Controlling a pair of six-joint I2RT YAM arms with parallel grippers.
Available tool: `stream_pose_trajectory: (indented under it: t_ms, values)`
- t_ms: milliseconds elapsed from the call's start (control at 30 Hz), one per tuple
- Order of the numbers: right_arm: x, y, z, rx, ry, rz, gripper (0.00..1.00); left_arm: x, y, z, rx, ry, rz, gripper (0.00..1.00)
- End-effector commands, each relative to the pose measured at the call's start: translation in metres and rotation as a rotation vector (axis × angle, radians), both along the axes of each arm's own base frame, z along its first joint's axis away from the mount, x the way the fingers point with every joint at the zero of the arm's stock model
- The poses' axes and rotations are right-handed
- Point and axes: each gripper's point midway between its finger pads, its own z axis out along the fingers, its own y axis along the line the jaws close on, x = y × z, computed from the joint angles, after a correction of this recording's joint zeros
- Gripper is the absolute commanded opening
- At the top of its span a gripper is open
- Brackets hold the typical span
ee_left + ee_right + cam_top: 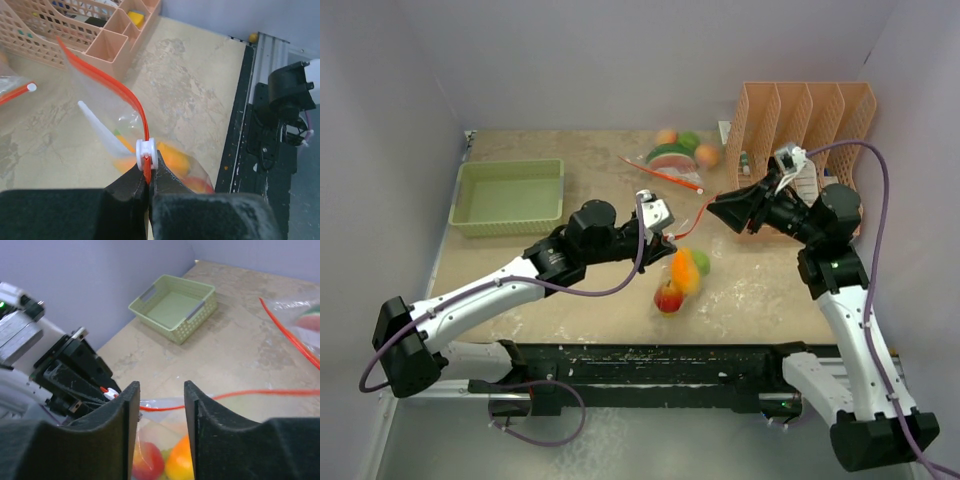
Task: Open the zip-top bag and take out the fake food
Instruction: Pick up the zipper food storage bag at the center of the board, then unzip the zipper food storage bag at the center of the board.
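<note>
A clear zip-top bag with a red zip strip hangs just above the table's middle. My left gripper is shut on the strip right below the white slider. Inside the bag sits the fake food: an orange piece, a red one and a green one. My right gripper stands open to the right of the bag's far end. In the right wrist view its jaws have nothing between them; the strip and the fake food lie beyond them.
A second bag holding more toy food lies at the back centre. A peach-coloured slotted organizer stands at the back right, close behind my right arm. A green basket sits at the back left.
</note>
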Motion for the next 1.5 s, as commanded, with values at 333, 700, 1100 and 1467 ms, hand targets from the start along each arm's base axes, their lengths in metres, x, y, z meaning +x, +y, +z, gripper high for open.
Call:
stream_pose_trajectory:
  t_ms: [333,700,1100,1467]
  values:
    - [-0.021,0.074,0.022,-0.058,-0.240,0.423,0.47,0.020,0.012,0.033,-0.062,-0.016,-0.192,0.00]
    - [-0.016,0.113,0.006,-0.076,-0.230,0.557,0.54,0.024,0.018,0.036,-0.076,-0.007,-0.227,0.00]
    - [-0.017,0.123,-0.009,-0.112,-0.207,0.558,0.20,0.025,0.025,0.040,-0.086,-0.011,-0.217,0.00]
    - [-0.017,0.123,-0.012,-0.108,-0.205,0.562,0.37,0.022,0.032,0.048,-0.101,-0.029,-0.212,0.00]
